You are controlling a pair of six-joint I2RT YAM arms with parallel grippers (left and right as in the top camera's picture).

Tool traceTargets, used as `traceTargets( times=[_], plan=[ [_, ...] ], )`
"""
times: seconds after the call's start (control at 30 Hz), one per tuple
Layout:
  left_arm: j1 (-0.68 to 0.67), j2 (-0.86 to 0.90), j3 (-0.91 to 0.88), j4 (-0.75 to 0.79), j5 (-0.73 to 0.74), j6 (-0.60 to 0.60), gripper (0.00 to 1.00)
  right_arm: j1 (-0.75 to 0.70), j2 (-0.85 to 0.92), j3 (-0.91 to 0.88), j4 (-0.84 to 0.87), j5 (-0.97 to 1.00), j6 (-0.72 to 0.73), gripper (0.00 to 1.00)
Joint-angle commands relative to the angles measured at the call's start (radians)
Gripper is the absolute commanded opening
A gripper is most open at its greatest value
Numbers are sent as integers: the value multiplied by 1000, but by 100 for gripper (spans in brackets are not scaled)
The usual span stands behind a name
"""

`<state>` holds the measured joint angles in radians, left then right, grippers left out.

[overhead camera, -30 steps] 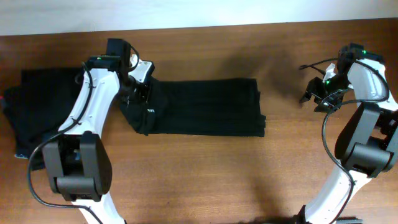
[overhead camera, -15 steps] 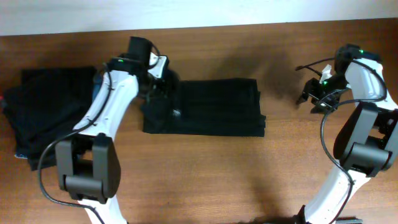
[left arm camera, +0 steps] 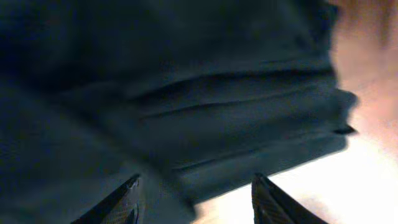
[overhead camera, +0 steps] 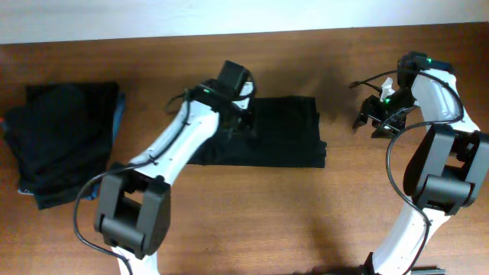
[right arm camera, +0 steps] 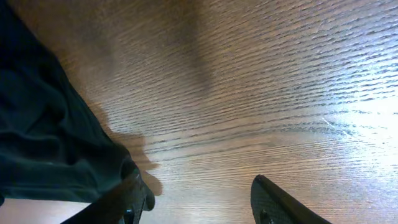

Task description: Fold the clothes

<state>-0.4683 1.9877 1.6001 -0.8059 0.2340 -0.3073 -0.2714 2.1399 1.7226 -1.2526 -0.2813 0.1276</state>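
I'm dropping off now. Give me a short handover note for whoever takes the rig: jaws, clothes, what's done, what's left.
Left gripper: jaws open, low over the left part of the black garment at mid-table.
Right gripper: jaws open, empty, over bare table just right of that garment.
Pile of black clothes lies at the table's left end, teal edge showing.
Done: the middle garment looks folded into a layered rectangle.
Left: likely neaten it and move it aside; cannot tell whether the pile is finished.

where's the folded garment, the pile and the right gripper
folded garment (overhead camera: pixel 283 134), overhead, its right half
pile (overhead camera: pixel 65 141), overhead, its top middle
right gripper (overhead camera: pixel 368 126), overhead, between its fingertips
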Motion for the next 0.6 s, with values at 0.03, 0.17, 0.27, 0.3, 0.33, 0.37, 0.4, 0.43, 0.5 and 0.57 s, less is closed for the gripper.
traceTargets(
  times=[0.03, 0.17, 0.27, 0.3, 0.33, 0.37, 0.4, 0.43, 0.5, 0.57],
  plan=[
    [144, -80, -4, -18, -41, 17, 55, 3, -24, 13, -1, 5, -20, 60],
    [246, -103, -4, -1, -58, 17, 55, 3, -24, 13, -2, 5, -19, 60],
    [283, -91, -5, 13, -31, 18, 55, 3, -24, 10, -5, 5, -19, 60],
    [284, -87, -5, 23, -29, 34, 54, 3, -24, 10, -6, 5, -19, 60],
    [273, -74, -8, 48, -29, 66, 54, 3, -24, 10, -8, 5, -19, 60],
    [261, -65, -9, 64, -29, 76, 54, 3, -24, 10, -9, 5, -19, 60],
    [244, -48, -10, 87, -30, 77, 54, 3, -24, 10, -10, 5, -19, 60],
    [230, -30, -10, 105, -29, 77, 54, 3, -24, 10, -13, 5, -19, 60],
    [197, 32, -10, 159, -29, 77, 54, 3, -24, 10, -20, 5, -19, 60],
    [179, 87, -10, 194, -29, 72, 54, 3, -24, 10, -24, 5, -19, 60]
  ],
)
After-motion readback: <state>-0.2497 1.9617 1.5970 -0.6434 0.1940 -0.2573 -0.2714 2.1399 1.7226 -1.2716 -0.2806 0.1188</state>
